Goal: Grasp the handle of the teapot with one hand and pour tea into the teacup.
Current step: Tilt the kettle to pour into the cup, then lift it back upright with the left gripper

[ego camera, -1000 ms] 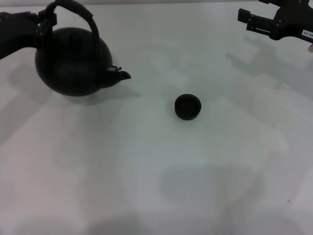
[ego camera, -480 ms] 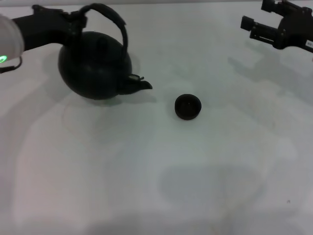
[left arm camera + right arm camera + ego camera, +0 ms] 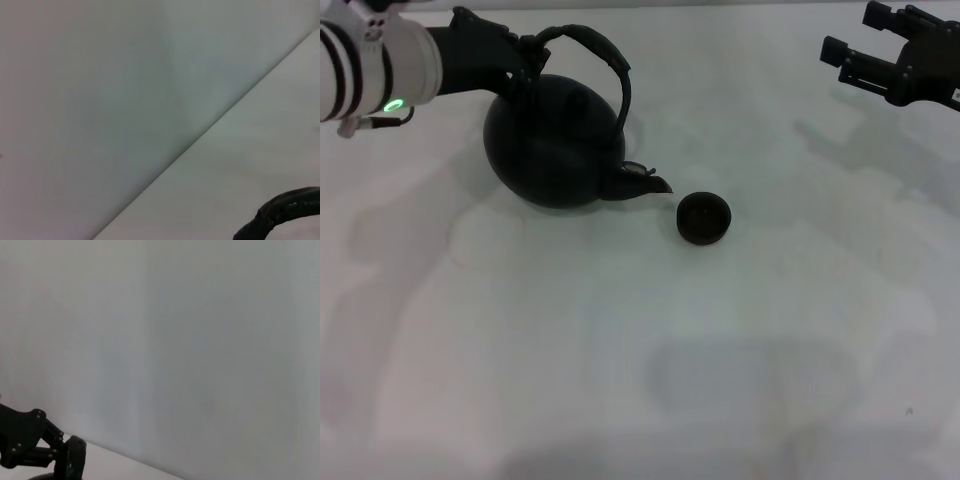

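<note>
**Teapot held by its handle, spout at the teacup**

Landmark: the teacup (image 3: 704, 218), a small dark round handleless cup standing upright on the white table (image 3: 620, 360), its open mouth facing up.

- Teapot (image 3: 555, 145): large, round, matte black, with a lid knob. It sits on the left-arm side of the teacup and slightly farther from the robot. Its short pointed spout (image 3: 645, 183) aims at the teacup, the tip just beside the cup's rim with a narrow gap showing. Whether the pot's base rests on the table or hangs just above it cannot be told.
- Handle (image 3: 605, 62): a black arched band over the top of the teapot, farther from the robot than the teacup. The left wrist view shows a short rough-textured piece of it (image 3: 280, 215) against the pale table.
- Left gripper (image 3: 520, 58): black, on a white forearm with a green light, at the end of the handle far from the teacup. Its fingers are closed around the handle.
- Right gripper (image 3: 880, 50): black, well apart from the teacup on the right-arm side, far back over the table, holding nothing. Its fingers are spread apart.
</note>
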You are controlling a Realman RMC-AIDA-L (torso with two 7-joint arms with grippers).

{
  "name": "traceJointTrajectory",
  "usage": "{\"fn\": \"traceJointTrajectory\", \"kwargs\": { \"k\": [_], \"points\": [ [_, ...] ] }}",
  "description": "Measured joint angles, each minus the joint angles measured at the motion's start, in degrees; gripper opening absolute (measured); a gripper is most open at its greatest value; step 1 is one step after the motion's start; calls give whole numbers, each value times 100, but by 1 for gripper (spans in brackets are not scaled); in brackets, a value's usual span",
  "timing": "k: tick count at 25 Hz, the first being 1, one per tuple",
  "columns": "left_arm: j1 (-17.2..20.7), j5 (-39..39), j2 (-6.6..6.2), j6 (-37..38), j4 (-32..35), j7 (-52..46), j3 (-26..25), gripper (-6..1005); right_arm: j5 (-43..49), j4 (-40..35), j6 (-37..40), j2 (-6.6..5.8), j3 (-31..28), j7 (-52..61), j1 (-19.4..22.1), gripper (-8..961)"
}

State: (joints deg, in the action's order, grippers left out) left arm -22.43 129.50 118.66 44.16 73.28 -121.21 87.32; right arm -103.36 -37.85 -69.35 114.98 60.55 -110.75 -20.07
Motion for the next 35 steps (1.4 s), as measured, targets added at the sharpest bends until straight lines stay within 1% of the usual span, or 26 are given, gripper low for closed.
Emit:
{"fn": "traceJointTrajectory", "kwargs": {
  "k": [7,13,22,30,35],
  "points": [
    [-29,378,-2,-43,254,-277,113,116,-1,6,26,-3,-33,-8,20,828],
    [-117,967,-12,-48,406,-645,465,116,-1,6,34,-5,-40,-14,8,828],
    [-253,1237,-10,-54,551,-798,727,113,3,8,47,-12,-76,-53,9,828],
    [-482,1919,-10,-29,657,-1196,1116,114,41,15,51,-12,-98,-45,21,828],
    [-537,2057,-10,-29,664,-1279,1187,113,45,38,55,-11,-96,-49,29,827]
  ]
}}
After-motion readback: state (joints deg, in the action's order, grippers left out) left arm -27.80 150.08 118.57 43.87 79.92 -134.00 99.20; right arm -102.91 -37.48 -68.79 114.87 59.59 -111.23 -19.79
